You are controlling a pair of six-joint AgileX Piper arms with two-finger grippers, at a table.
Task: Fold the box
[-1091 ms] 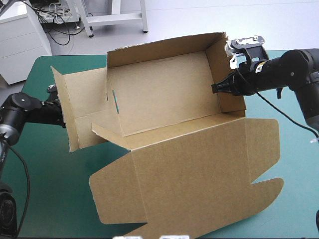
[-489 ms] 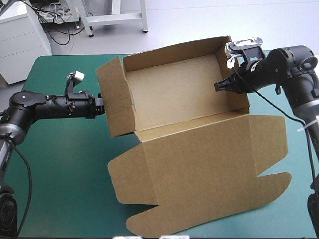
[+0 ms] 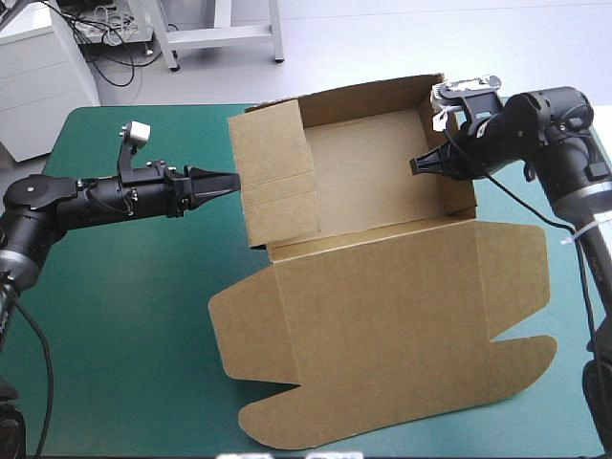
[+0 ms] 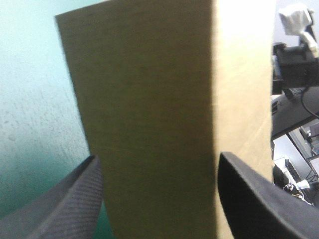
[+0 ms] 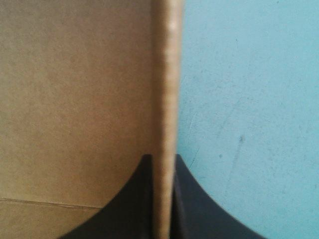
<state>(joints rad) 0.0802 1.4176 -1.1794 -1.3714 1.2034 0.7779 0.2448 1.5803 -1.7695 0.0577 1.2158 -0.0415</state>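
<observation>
While the left wall (image 3: 277, 182) of the box (image 3: 368, 177) leans in over the tray floor with no sign of being tucked down, the fold is judged unsecured. The chief risk is spring-back: the board may swing outward again if nothing presses it home. A second risk is a push from the left that slides the whole box across the table (image 3: 143, 306), because the tray looks anchored only at one pinched wall. That could crease the right wall (image 3: 451, 191) at the pinch or pull it free. A third risk is that the wall's edge slips between the spread fingers instead of being driven by them.

The left tool (image 3: 229, 180) is released. In the left wrist view (image 4: 158, 157) its black fingers (image 4: 65, 204) stand wide apart, with the brown wall filling the space just ahead and between them. From above, its tip sits right at the wall's outer face; actual contact cannot be confirmed.

The right tool (image 3: 421, 164) is clenched on the right wall, reaching in from outside the box. The right wrist view (image 5: 163, 162) shows the board's edge held between its two fingers.

The box lies mid-table toward the far edge. Its lid (image 3: 382, 335) lies flat toward the near edge.
</observation>
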